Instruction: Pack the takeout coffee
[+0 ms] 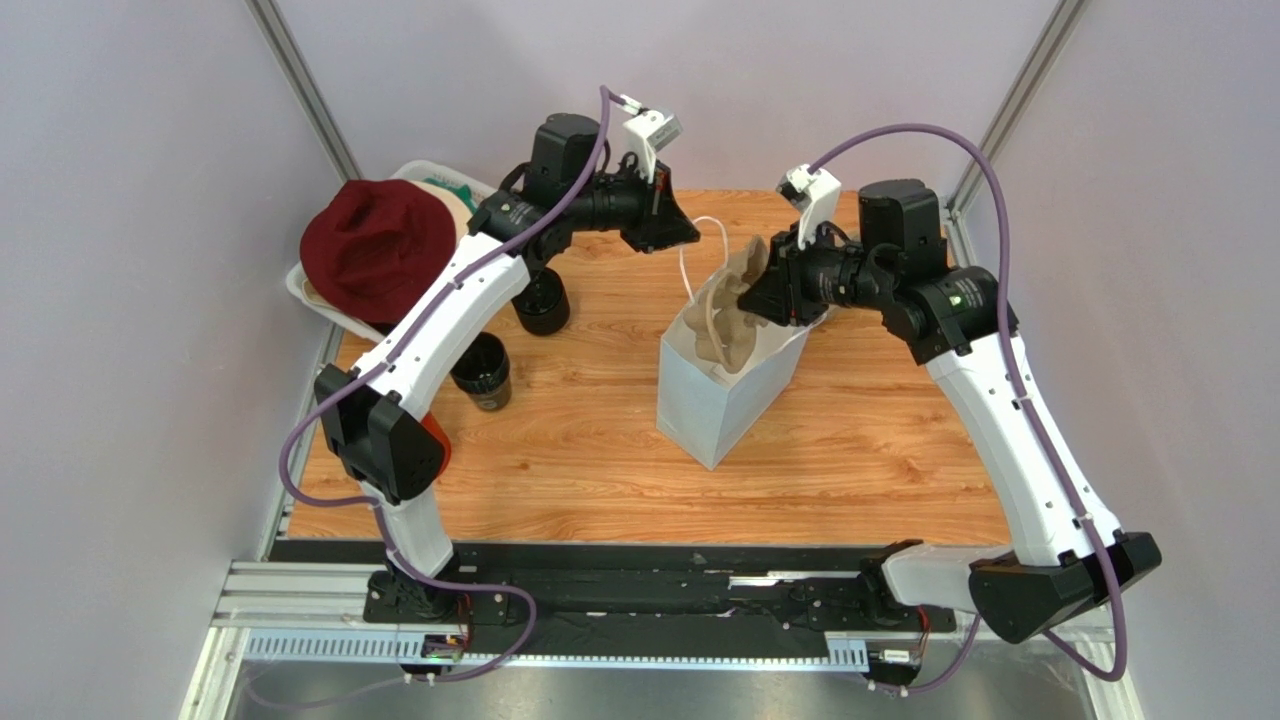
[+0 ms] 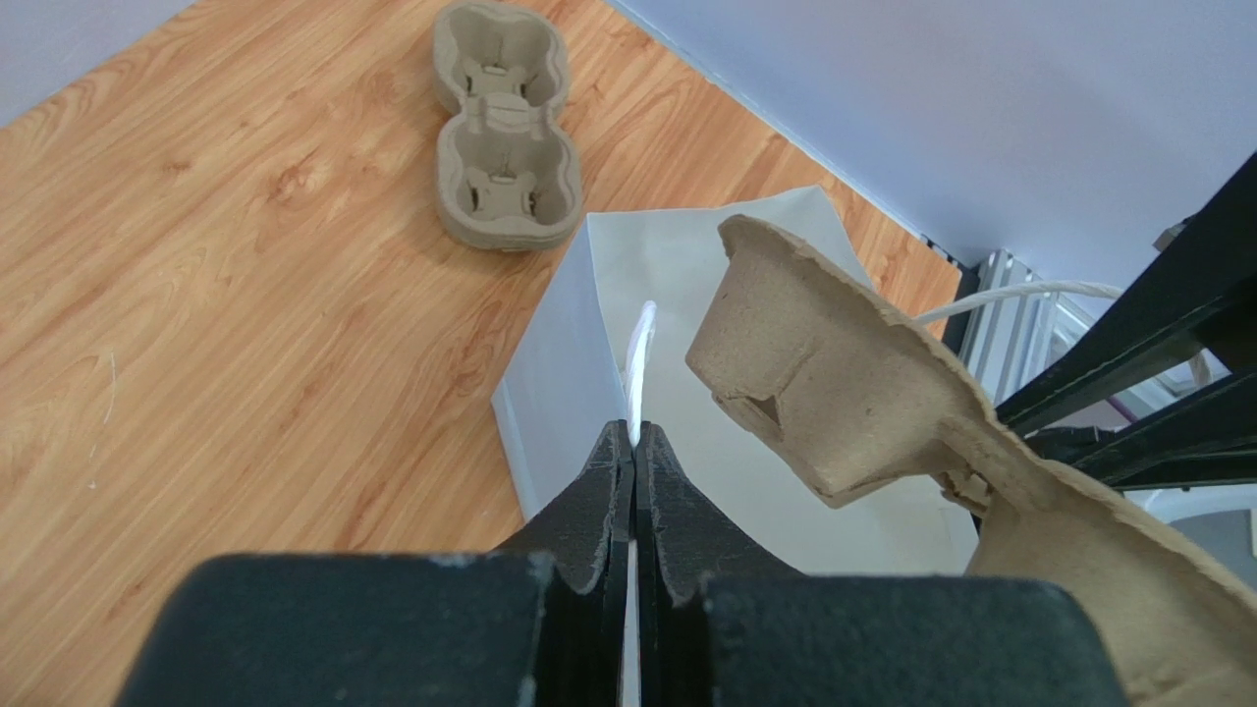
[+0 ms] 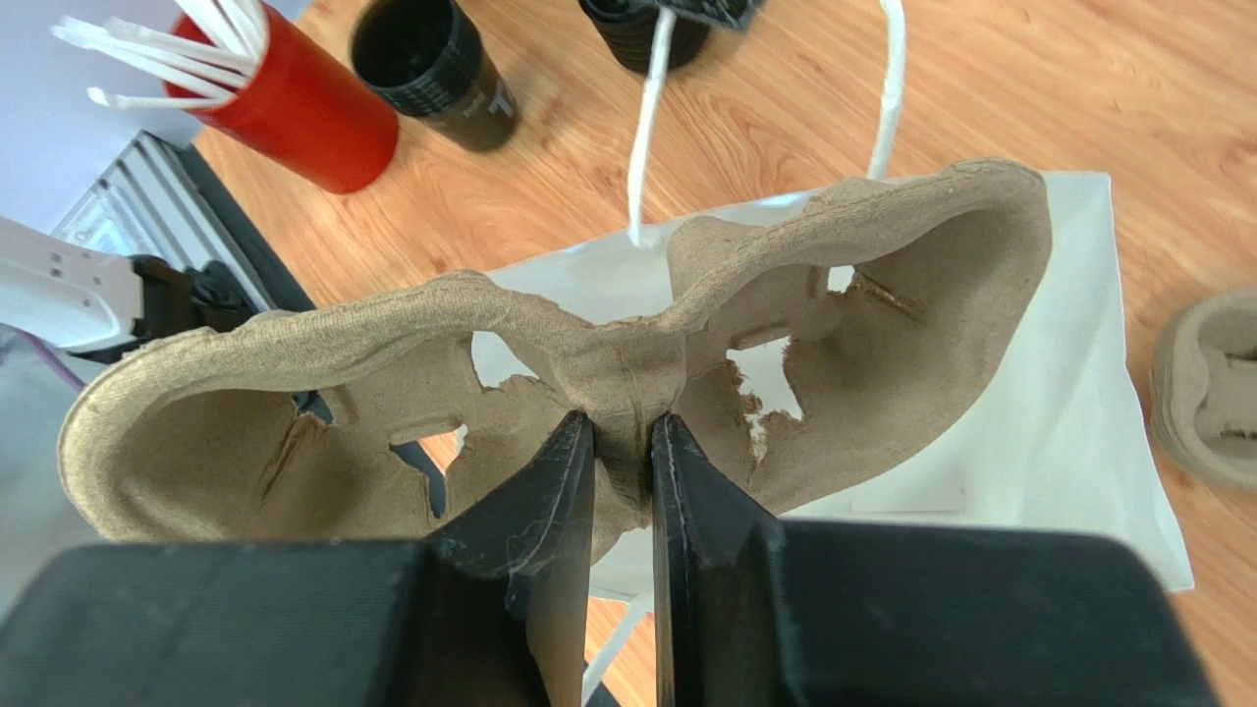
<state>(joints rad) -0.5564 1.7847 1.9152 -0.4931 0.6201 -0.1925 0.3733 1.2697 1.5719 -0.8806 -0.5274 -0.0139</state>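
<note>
You are losing part of the far dark cup (image 1: 544,315) under the left arm (image 1: 451,300) in the top view. The right wrist frame's edge is cutting off the spare pulp tray (image 3: 1213,386), and the held pulp tray (image 3: 885,339) is blocking the paper bag (image 3: 1077,486) mouth.

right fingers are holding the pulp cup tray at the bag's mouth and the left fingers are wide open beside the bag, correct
Not quite. The left fingers are not open: they are shut on the white handle of the bag, as the left wrist view shows. The right fingers do hold the pulp cup tray at the bag's mouth.
</note>
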